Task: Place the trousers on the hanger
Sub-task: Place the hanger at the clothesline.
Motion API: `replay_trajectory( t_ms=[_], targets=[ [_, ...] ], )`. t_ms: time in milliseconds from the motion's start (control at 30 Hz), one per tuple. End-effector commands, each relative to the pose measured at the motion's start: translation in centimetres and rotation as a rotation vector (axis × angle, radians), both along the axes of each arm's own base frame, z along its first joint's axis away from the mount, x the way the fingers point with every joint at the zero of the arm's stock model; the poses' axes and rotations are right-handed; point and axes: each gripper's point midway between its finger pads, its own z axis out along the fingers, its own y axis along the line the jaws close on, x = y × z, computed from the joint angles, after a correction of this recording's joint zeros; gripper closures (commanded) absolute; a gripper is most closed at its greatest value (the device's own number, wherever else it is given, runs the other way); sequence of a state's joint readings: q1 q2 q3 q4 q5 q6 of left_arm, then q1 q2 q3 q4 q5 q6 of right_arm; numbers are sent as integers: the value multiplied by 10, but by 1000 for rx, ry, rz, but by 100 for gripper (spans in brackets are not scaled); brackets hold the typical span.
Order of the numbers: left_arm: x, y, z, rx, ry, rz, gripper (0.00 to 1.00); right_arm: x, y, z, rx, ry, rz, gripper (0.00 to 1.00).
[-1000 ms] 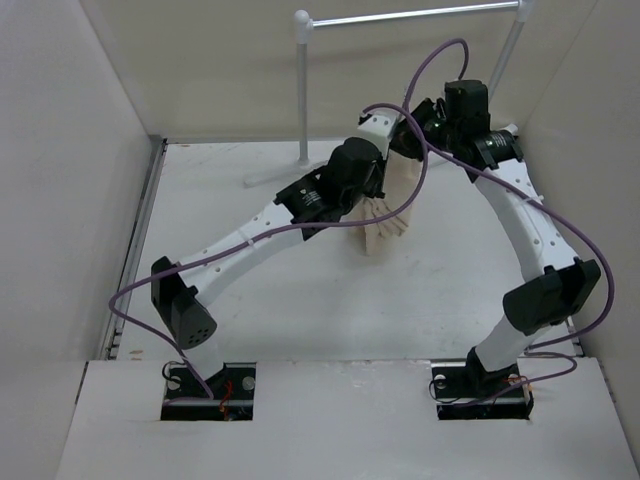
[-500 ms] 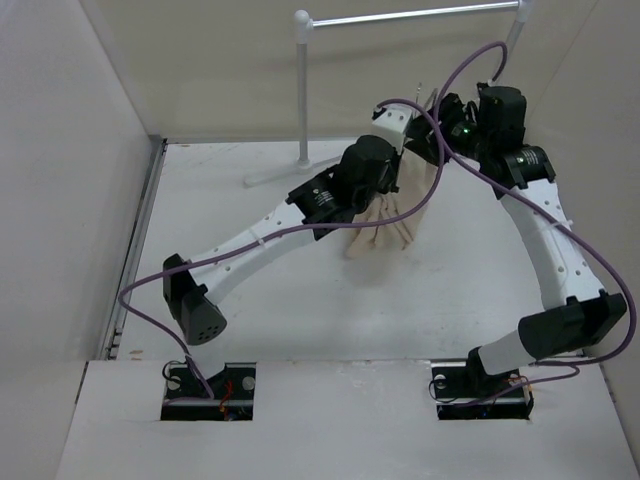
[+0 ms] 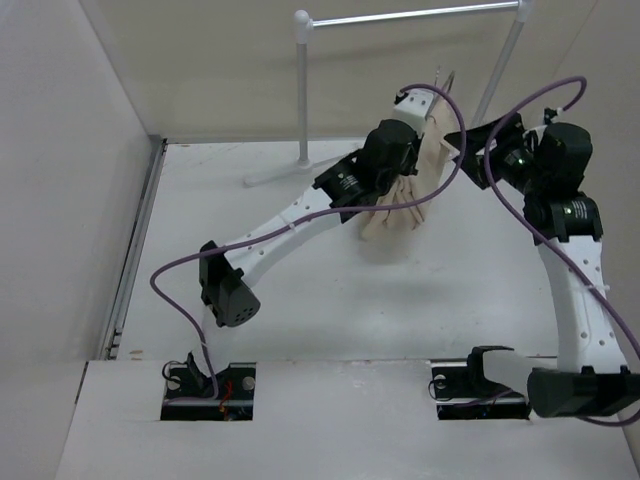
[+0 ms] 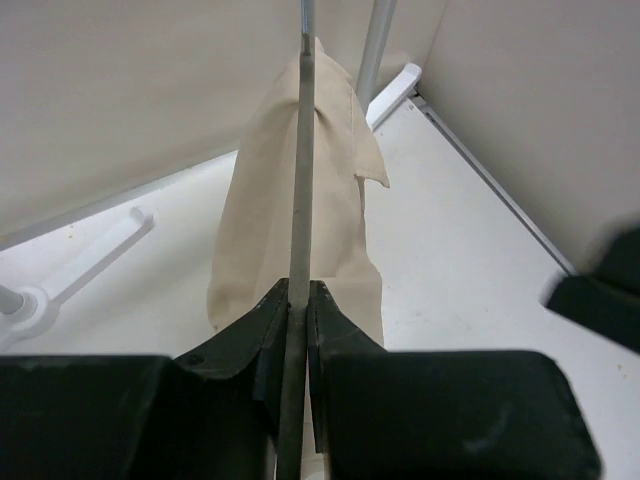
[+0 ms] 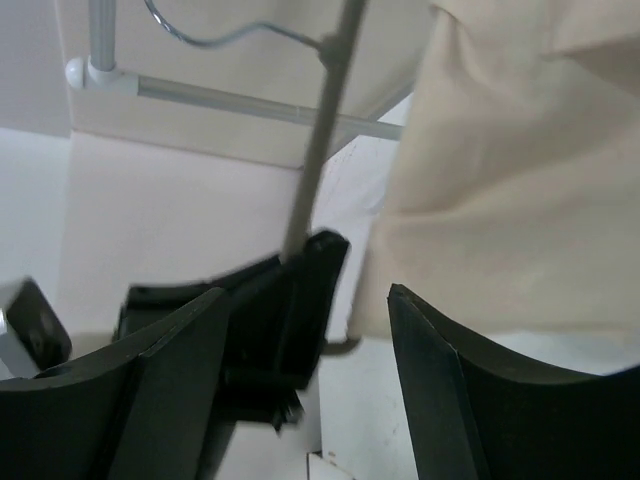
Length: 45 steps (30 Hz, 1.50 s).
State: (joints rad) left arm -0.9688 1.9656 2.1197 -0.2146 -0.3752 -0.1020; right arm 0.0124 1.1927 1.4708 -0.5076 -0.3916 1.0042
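White table (image 3: pixel 300 300) fills most of the overhead view, walled in on three sides, and the white tubular garment rack (image 3: pixel 400 17) stands at the far end with its bar running across the top. Both arms are stretched out toward it. The left arm (image 3: pixel 290 215) runs diagonally up from its base to the middle of the back, the right arm (image 3: pixel 575 280) climbs its own side and bends in toward the left, and purple cables (image 3: pixel 180 275) trail off both of them in big loops. The trousers (image 3: pixel 392 212) are held up between the two wrists, just in front of the rack, a beige bundle hanging down beside the left arm's wrist. In the left wrist view they're draped over the hanger (image 4: pixel 303 150), with cloth falling on both sides of the wire. Can't tell from any view whether the bottom end touches the table. The hanger's small hook pokes up above the cloth, close to the rack's bar but apart from it going by the right wrist view. The left gripper (image 4: pixel 297 300) is clamped tight on the hanger wire, both fingers pressed right against it with the wire running straight out from between them. The right gripper (image 5: pixel 305 295) has its fingers spread wide with nothing pinched, and it's facing the hanger wire and the left gripper, with the trousers filling its view off to one side
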Motion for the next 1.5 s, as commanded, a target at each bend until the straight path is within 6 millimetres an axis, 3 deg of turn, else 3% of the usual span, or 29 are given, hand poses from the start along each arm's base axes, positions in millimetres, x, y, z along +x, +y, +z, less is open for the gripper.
replay_trajectory(
  t_ms=[0,200,300,600,900,1133,1467],
  targets=[
    [16,23,108,-221,-191,53,100,-21,-10,11,24,-74,-33,29],
    [45,30,134,-279,-251,69,100,-44,-21,-36,25,-12,-113,31],
    [58,30,143,-307,-278,60,100,-55,-15,-65,25,36,-100,31],
    [91,49,148,-345,-305,76,100,-91,1,-131,16,152,-39,32],
    [115,74,154,-389,-315,113,100,-109,7,-142,23,153,-6,32],
    [128,80,139,-366,-286,134,100,-113,11,-143,32,155,10,32],
    [132,74,115,-332,-237,138,98,-116,13,-141,38,147,14,32]
  ],
)
